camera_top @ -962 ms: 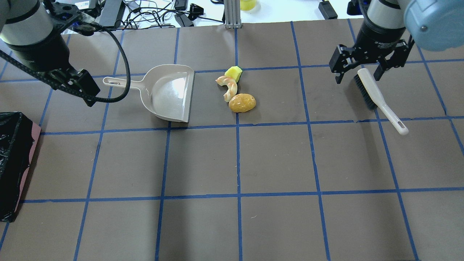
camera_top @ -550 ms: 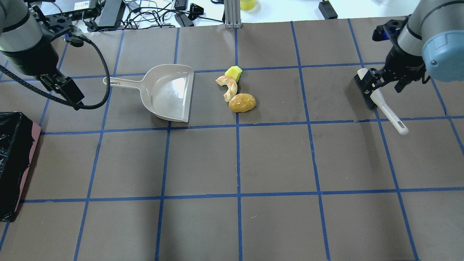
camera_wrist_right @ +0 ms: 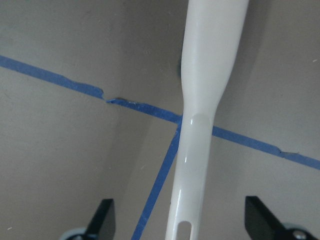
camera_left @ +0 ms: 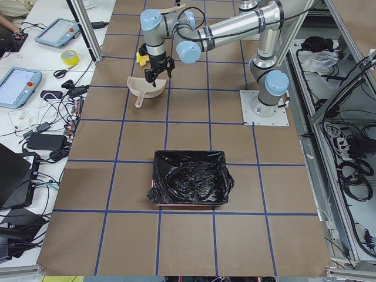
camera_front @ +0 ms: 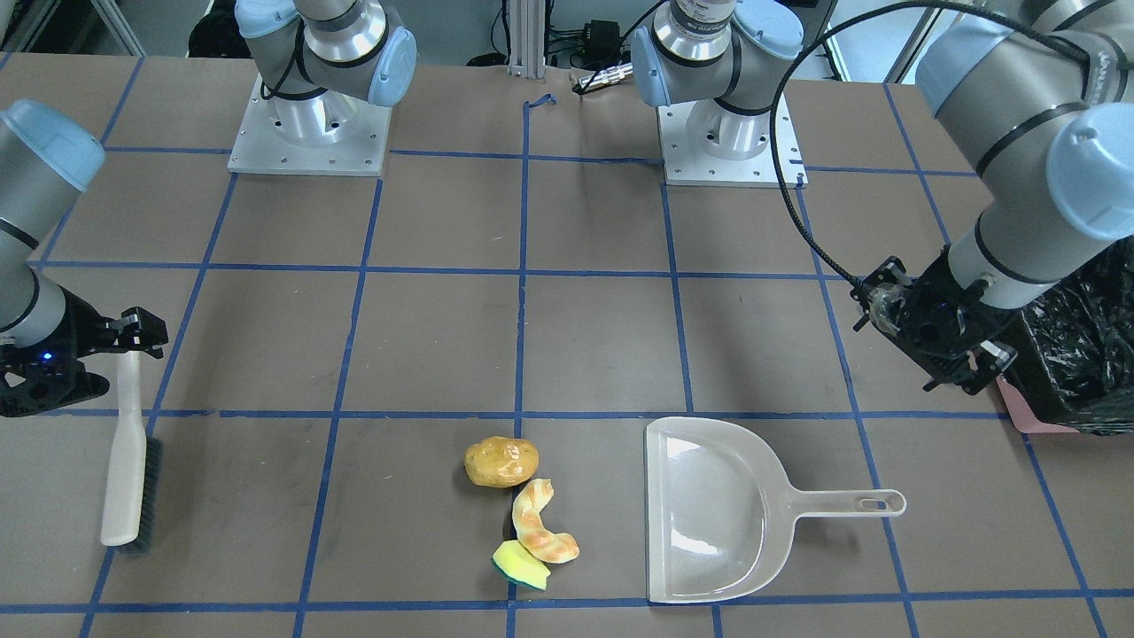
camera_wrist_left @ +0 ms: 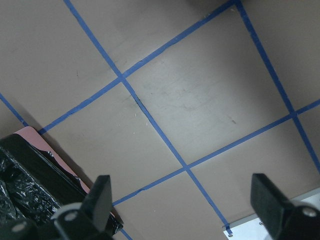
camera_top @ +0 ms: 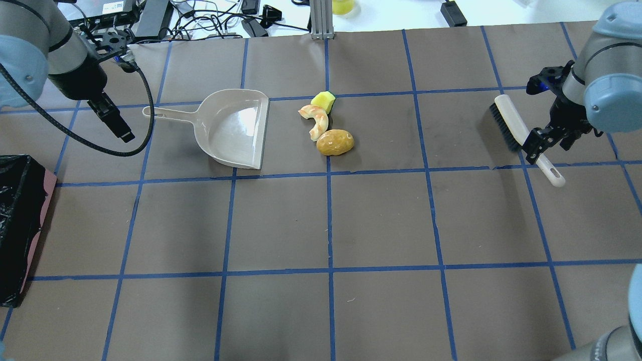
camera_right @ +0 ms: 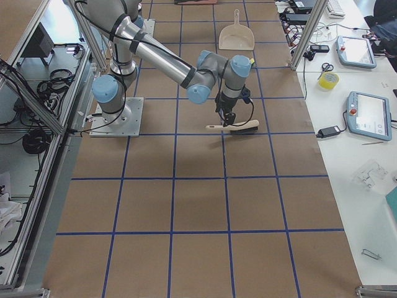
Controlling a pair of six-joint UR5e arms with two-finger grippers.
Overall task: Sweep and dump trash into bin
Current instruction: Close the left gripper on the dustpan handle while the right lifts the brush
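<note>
Seen from over the robot's shoulders, the bin (camera_top: 17, 220) sits at the far left table edge, lined with crinkly black plastic and showing a pink edge. It is well apart from everything else.

Up at its 1 o'clock the left gripper (camera_top: 124, 134) hangs over bare table. Its jaws are spread wide with nothing between them, near the handle tip of the beige dustpan (camera_top: 233, 128), at roughly the tip's 7 o'clock.

The pan lies flat with its handle pointing to 9 o'clock and its mouth facing 3 o'clock. Just beyond the mouth the trash sits in a tight cluster. The yellow sponge (camera_top: 323, 102) is at 12 o'clock, the curled peel (camera_top: 315, 120) is in the middle, and the glossy potato-like lump (camera_top: 335, 142) is at 5 o'clock.

Far off at 3 o'clock the brush (camera_top: 509, 123) lies slanted, with its bristle head toward 11 o'clock and its handle end toward 5 o'clock. The right gripper (camera_top: 550, 144) hovers above that handle, fingers parted and not yet around it.
</note>
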